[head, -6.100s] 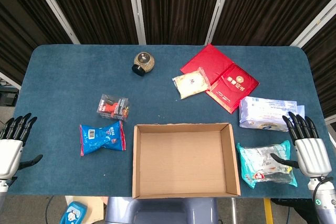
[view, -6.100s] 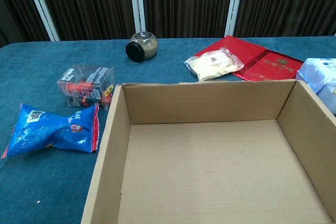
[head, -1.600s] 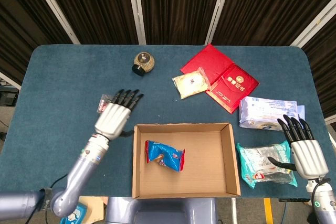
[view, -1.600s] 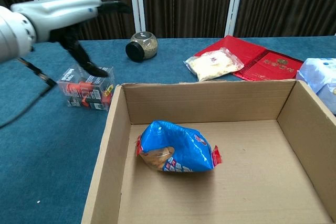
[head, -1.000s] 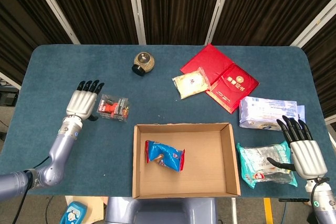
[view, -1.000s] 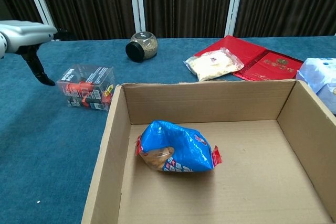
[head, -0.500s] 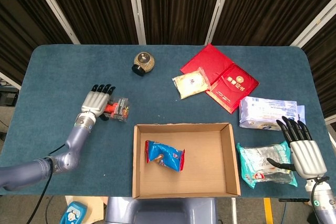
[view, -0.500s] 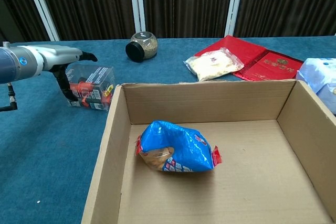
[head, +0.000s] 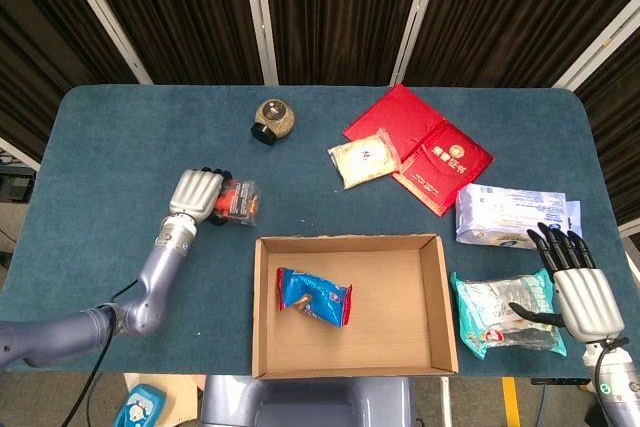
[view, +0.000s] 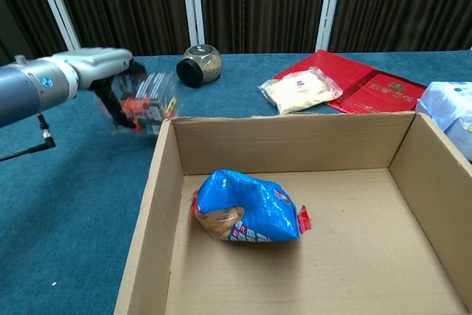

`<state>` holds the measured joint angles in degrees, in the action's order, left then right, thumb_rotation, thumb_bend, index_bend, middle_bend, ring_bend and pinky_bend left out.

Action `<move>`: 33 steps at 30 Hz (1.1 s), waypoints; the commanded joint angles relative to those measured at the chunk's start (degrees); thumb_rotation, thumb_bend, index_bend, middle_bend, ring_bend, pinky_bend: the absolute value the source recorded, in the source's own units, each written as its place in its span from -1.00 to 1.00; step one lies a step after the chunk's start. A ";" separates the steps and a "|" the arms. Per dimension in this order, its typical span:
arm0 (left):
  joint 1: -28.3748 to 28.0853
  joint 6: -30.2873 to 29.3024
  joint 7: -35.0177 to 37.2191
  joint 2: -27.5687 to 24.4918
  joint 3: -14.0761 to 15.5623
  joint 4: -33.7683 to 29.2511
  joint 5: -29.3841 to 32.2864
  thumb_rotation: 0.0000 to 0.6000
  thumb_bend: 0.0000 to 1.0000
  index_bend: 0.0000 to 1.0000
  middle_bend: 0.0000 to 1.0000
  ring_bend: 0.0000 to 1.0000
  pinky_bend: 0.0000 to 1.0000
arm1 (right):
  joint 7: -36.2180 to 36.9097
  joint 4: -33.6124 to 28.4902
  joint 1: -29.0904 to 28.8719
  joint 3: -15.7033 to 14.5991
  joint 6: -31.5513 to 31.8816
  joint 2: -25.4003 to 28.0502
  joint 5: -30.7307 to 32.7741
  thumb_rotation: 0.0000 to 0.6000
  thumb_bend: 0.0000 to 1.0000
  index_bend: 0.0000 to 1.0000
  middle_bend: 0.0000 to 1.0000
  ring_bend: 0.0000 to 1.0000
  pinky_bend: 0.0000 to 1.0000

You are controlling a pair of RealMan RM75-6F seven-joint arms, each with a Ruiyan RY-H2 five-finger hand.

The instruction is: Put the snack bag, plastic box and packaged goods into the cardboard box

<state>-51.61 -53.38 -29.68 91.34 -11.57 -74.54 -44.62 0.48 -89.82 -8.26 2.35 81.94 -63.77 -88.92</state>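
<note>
A clear plastic box (head: 240, 203) with red and black contents is gripped by my left hand (head: 196, 193), whose fingers curl over it just left of the cardboard box (head: 400, 312). In the chest view the plastic box (view: 146, 101) looks blurred and raised beside the cardboard box's (view: 295, 142) far-left corner, under my left hand (view: 99, 60). The blue snack bag (head: 313, 296) lies inside the cardboard box (view: 247, 215). A teal pack of packaged goods (head: 500, 315) lies right of the cardboard box. My right hand (head: 580, 294) hovers beside it with fingers spread, holding nothing.
A white and blue packet (head: 510, 215) lies behind the teal pack. Red envelopes (head: 425, 147) with a white pouch (head: 364, 158) on them sit at the back right. A round jar (head: 272, 119) lies at the back centre. The blue table (head: 110, 147) ends just to the right of my right hand.
My left hand has closed on the plastic box and carried it right, toward the cardboard box, lifting it. The right hand has stayed where it was.
</note>
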 commanded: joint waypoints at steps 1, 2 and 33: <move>1.93 -5.46 4.78 -4.58 -2.35 -9.35 -7.23 1.00 0.08 0.45 0.05 0.02 -0.13 | -0.14 -0.02 -0.03 0.05 -0.09 -0.05 0.12 1.00 -0.97 -1.00 -1.00 -1.00 -0.97; 2.06 -5.91 4.99 -5.36 -2.54 -10.81 -8.02 1.00 0.08 0.45 0.05 0.02 -0.13 | -0.19 -0.04 -0.03 0.06 -0.08 -0.07 0.13 1.00 -0.97 -1.00 -1.00 -1.00 -0.97; -0.49 -10.84 -10.17 -1.47 2.58 -36.42 -11.52 1.00 -0.92 -0.85 -1.00 -1.00 -1.00 | -0.50 0.39 0.29 0.31 1.02 -0.02 -0.19 1.00 -0.97 -1.00 -1.00 -1.00 -0.97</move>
<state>-52.05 -63.96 -39.70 89.69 -8.77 -111.13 -56.40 -0.01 -89.45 -7.97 2.66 82.98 -63.80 -89.13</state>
